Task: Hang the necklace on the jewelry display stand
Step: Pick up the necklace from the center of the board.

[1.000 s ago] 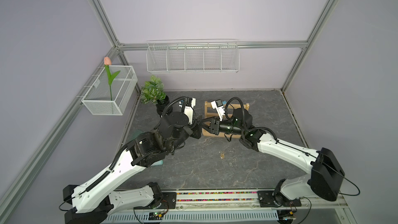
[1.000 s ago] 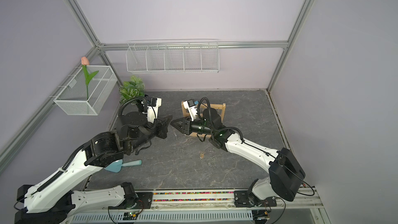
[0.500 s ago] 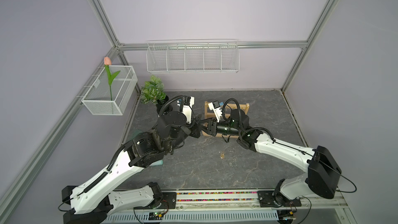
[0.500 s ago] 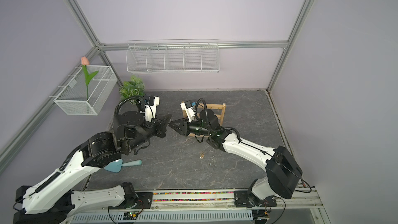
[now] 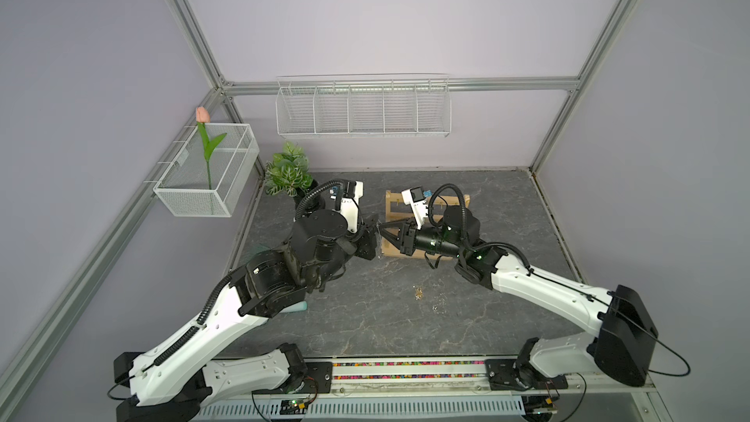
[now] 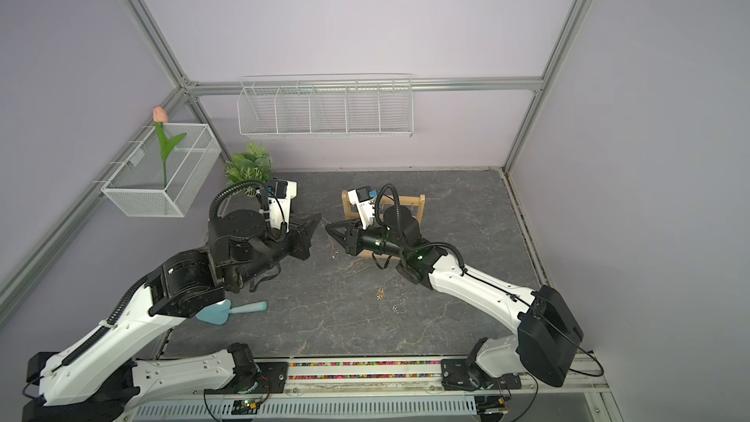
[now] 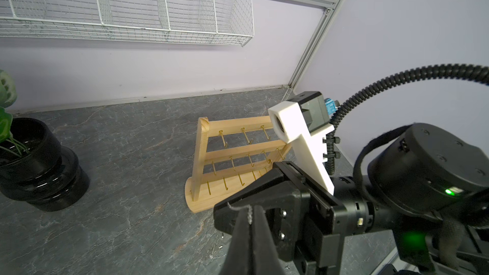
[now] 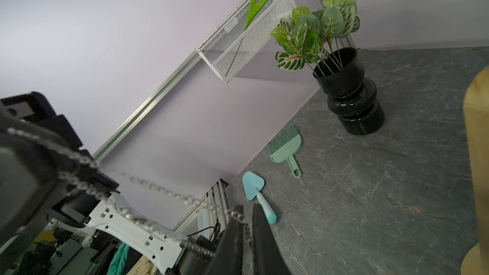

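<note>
My left gripper [image 7: 250,208] has its fingers [image 7: 238,236] pressed together on the necklace [image 8: 148,182], a fine silver chain that pokes out at the very tip. Facing it tip to tip, the right gripper [image 8: 247,208] is pinched down on the same chain, which passes between its fingers with only a sliver of gap (the chain's own thickness, I take it). Between the two the chain spans in a shallow sag. So the necklace is in the air, held by both arms, near the jewelry display stand [image 7: 232,150], which stands upright behind the right arm; the hooks I can see are bare.

I read this as the spreading step: the chain is gripped at two points and is not yet on a hook. Next I'd draw the grippers apart to open the loop, then carry it over a top-bar hook and lower it. I'd keep the tension light so the chain neither slips nor snags.
</note>
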Controlling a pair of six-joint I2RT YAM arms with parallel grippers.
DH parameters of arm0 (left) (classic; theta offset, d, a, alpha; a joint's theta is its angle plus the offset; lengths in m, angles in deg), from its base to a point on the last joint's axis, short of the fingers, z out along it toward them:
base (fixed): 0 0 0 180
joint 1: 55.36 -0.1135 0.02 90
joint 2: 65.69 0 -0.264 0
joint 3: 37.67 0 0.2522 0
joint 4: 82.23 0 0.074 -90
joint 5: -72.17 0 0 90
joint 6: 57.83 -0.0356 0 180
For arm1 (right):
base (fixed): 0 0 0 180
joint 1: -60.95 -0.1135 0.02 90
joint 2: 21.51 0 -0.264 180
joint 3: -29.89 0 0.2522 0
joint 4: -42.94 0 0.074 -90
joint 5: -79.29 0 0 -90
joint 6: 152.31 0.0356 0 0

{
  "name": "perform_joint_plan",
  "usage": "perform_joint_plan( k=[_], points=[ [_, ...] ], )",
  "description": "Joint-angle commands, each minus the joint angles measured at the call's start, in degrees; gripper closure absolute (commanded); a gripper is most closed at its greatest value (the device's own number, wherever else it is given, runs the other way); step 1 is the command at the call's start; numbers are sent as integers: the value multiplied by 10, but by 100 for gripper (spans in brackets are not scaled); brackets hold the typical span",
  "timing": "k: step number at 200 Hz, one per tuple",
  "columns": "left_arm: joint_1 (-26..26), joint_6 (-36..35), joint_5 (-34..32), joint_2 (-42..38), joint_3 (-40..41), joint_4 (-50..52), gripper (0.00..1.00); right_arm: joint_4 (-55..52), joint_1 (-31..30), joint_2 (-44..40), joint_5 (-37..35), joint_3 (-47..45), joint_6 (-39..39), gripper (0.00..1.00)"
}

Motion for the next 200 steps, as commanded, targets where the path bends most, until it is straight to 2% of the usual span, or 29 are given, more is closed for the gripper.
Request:
perform_joint_plan(
  k=[1, 42, 75, 112, 163, 182, 200],
  points=[
    [2, 1, 7, -3, -5, -10, 100, 18, -4, -17, -10, -11, -12, 91],
    [3, -2, 12, -4, -9, -2, 100, -5, -5, -41, -37, -11, -38, 93],
    [2, -3, 35, 1, -13, -4, 100, -66, -7, -49, -45, 18, -83, 85],
    [2, -11, 44, 10, -22, -7, 100, -68, -18, -26, -17, 39, -84, 82],
    [2, -15, 45, 11, -32, -1, 100, -66, -28, 6, -13, 57, -86, 78],
    [2, -16, 37, 6, -33, 2, 100, -75, -29, 8, -18, 62, -93, 79],
    [2, -18, 31, 3, -33, 6, 100, -77, -28, 3, -27, 58, -98, 87]
  ],
)
